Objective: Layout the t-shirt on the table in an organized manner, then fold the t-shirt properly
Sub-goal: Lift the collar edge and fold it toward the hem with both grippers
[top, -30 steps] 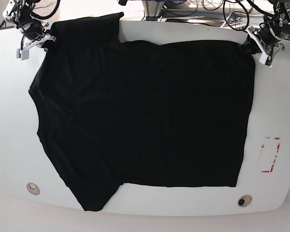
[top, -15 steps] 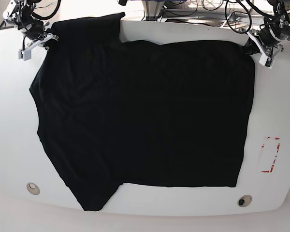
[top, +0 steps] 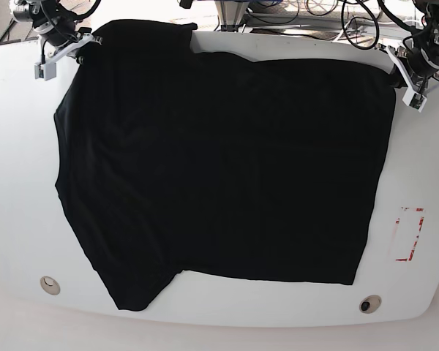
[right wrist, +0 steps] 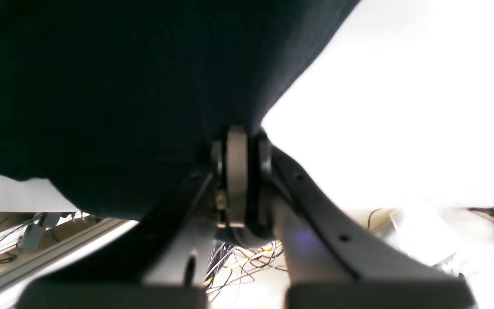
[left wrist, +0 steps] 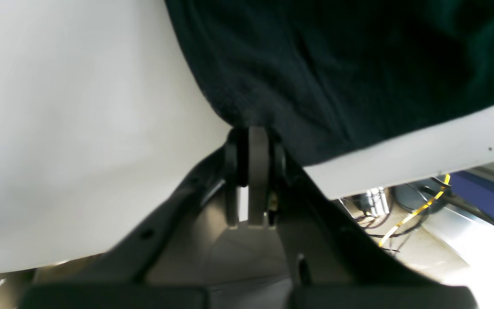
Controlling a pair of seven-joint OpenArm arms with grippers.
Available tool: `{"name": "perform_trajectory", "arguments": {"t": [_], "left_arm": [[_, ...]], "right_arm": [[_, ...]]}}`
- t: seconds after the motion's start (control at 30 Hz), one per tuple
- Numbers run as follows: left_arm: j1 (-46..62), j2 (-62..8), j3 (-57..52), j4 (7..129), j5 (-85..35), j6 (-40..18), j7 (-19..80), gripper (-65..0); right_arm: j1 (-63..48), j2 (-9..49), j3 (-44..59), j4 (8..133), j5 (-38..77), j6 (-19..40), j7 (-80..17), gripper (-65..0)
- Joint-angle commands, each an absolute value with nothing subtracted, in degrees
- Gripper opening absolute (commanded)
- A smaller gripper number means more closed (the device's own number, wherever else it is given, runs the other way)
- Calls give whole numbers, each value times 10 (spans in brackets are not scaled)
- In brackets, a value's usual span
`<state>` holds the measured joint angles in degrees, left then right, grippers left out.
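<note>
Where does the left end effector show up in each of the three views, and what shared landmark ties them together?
Base: left end effector at the upper right, shut on the t-shirt corner.
Left wrist: lower centre, pinching the cloth edge over the table.
Right wrist: not in it; only the right end effector shows, also shut on cloth.
Shared landmark: the black t-shirt on the white table.

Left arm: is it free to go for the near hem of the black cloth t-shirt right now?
Probably not: the left gripper is shut on the black cloth t-shirt at its far corner.
</note>
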<state>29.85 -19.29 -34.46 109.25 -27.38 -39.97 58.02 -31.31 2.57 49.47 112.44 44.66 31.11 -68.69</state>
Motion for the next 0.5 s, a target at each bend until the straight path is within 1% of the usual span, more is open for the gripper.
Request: {"name": "perform_trajectory", "arguments": {"t": [0.0, 0.27, 0.47], "left_arm": [[271, -209, -350, 1112, -282, -400, 584, -650], [182, -221, -367, 1112, -279, -400, 605, -650], [121, -221, -367, 1108, -277, -400, 605, -650]], "right_arm": [[-296, 34, 504, 1149, 460, 313, -698, -650], [-240, 75, 515, 1149, 465, 313, -732, -650], [-199, 95, 515, 1145, 461, 313, -747, -650]]}}
